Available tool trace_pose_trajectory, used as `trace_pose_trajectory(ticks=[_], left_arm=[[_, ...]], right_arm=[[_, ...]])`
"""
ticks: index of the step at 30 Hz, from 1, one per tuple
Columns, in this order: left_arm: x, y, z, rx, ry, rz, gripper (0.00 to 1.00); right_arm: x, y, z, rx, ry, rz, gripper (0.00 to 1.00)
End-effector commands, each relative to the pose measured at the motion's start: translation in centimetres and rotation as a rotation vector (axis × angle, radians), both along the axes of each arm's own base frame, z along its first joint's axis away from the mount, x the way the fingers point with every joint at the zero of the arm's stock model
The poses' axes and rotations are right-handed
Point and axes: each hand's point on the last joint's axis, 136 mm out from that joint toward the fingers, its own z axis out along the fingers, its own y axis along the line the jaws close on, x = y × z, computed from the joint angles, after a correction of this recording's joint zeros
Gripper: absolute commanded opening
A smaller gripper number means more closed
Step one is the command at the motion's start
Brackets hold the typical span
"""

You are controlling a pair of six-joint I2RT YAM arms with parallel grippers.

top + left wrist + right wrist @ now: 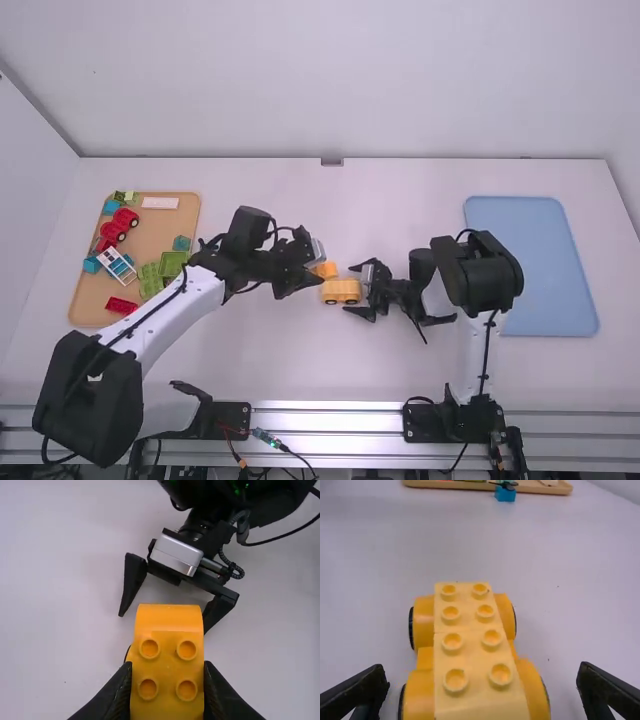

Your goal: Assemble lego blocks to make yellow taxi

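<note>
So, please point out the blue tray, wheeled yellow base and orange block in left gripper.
Blue tray (532,265): high view, bare middle.
Wheeled yellow base (471,659): right wrist view, studded top.
Orange block (168,618): left wrist view, curved end beyond the studs.

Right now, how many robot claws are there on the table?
2. The left claw grips the orange block; the right claw is open beside the yellow car base.

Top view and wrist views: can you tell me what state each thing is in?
Left fingers: shut on the orange block.
Orange block: held, studs showing.
Right fingers: open, either side of the yellow car.
Yellow car: on its wheels.
Wooden tray: holding coloured blocks.
Blue tray: lying flat.
</note>
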Motion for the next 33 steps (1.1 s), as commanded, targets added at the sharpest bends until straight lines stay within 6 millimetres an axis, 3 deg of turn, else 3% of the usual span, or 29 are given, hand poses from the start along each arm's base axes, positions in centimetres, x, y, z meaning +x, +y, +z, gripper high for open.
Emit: trace_pose_trajectory(ticks=[1,5,17,19,22,33], left_arm=[[-0.7,-0.1,-1.2,0.003,0.024,-0.037,0.02],[-0.7,-0.2,-1.9,0.011,0.042,-0.042,0.02],[-0.2,0.1,-4.3,0.063,0.053,-0.059,0.02],[-0.2,-0.1,-4.9,0.064,0.053,-0.077,0.01],[-0.3,0.0,-5.3,0.075,0.046,-0.092,0.02],[0.4,-0.4,-6.3,0.091,0.024,-0.096,0.02]], right_arm=[[-0.3,-0.4,-0.9,-0.017,0.076,-0.060,0.99],[0.2,-0.4,-0.9,-0.021,0.091,-0.083,0.99],[0.0,2.7,-2.2,-0.088,0.150,0.039,1.00],[-0.1,2.9,-2.2,-0.088,0.152,0.047,0.95],[-0.2,2.9,-2.3,-0.095,0.131,0.047,0.91],[-1.4,1.8,-1.7,-0.066,0.031,0.025,0.96]])
